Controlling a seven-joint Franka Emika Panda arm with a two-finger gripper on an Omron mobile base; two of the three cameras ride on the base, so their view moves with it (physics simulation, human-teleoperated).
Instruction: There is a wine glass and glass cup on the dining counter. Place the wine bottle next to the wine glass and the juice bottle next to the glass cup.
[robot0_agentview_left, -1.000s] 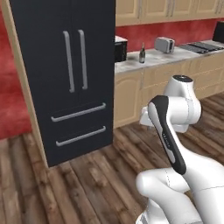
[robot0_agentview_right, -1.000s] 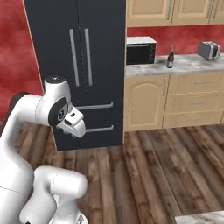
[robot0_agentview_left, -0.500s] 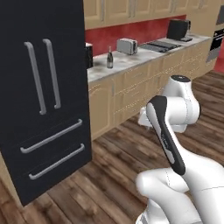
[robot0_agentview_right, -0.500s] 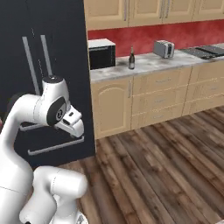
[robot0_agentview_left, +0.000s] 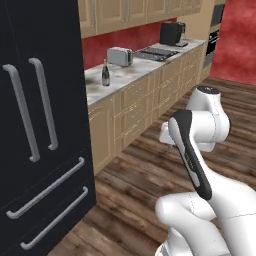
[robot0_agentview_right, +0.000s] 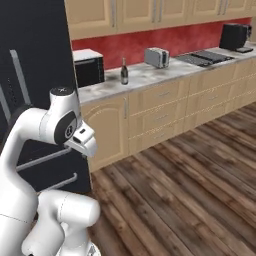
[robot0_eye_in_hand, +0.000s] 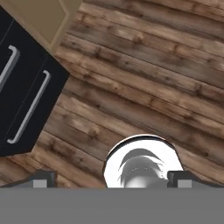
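Approaching back counter; wine bottle (robot0_agentview_right: 124, 71) stands there untouched beside toaster (robot0_agentview_right: 156, 57); gripper (robot0_eye_in_hand: 112, 177) released, empty; both placements remain undone

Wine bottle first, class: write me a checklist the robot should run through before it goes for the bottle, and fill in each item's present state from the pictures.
1. Wine bottle located: ok, it stands upright on the wall counter between the microwave and the toaster.
2. Bottle within reach: not ok, bare wooden floor lies between the robot and the counter.
3. Gripper open and empty: ok, the fingers stand wide apart over the floor with nothing between them.
4. Space around the bottle: ok, it touches neither neighbour.
5. Juice bottle found: cannot tell.
6. Wine glass and dining counter in sight: cannot tell.
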